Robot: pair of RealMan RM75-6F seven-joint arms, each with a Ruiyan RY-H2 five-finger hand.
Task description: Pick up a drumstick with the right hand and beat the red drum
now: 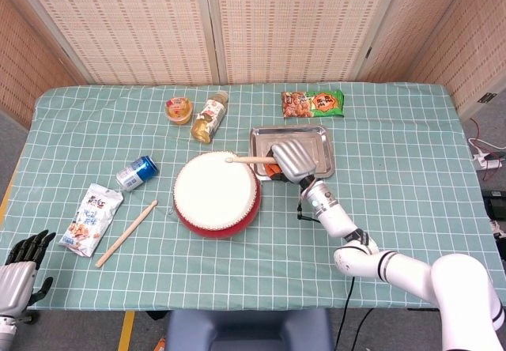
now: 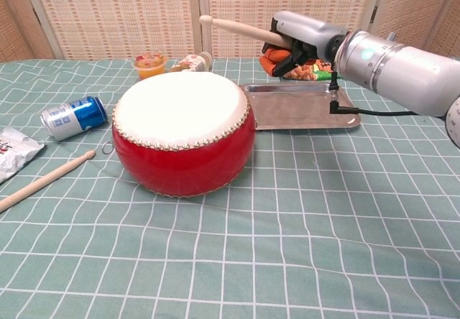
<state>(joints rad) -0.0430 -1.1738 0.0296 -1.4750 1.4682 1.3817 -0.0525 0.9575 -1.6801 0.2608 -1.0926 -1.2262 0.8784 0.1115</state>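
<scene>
The right hand (image 2: 302,39) grips the drumstick (image 2: 237,26), fingers closed around it, tip raised above the red drum (image 2: 183,132). A good beat needs a short downward swing onto the white skin's middle.

Red drum (image 2: 184,133): round, white skin head, red shell with studded rim; upright on the counter, left of the metal tray.
Drumstick (image 2: 241,28): pale wood, rounded tip; held in the right hand (image 2: 305,35), raised clear above the drum's far edge, tip pointing left and slightly up.
</scene>
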